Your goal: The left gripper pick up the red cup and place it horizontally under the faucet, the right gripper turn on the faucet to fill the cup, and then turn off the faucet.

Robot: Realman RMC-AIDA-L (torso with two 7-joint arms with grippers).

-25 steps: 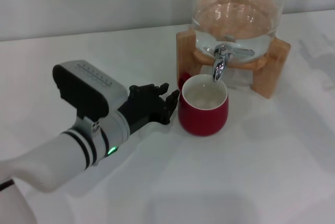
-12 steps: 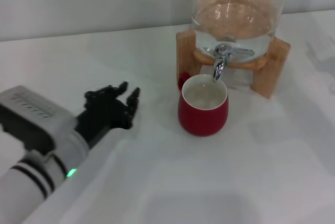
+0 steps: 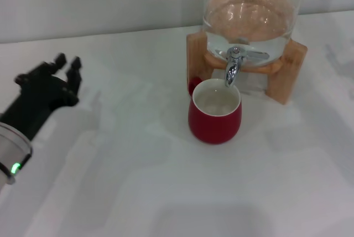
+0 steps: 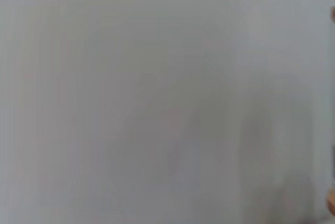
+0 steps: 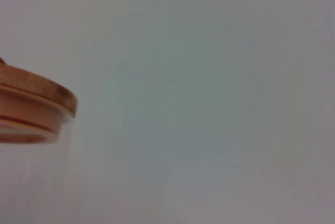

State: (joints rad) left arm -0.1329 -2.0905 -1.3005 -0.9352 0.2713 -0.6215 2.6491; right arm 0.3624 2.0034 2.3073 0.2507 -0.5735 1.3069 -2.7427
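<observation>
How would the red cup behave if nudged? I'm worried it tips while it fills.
The red cup looks squat and wider low down, so it would probably slide rather than tip. Its glossy surface suggests a slippery grip. It seems ceramic, so likely heavy for its size and chippable.

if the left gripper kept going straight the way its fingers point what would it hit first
Probably nothing nearby. The left gripper points up and away across bare table toward the back wall, well left of the red cup; depth is uncertain.
</observation>
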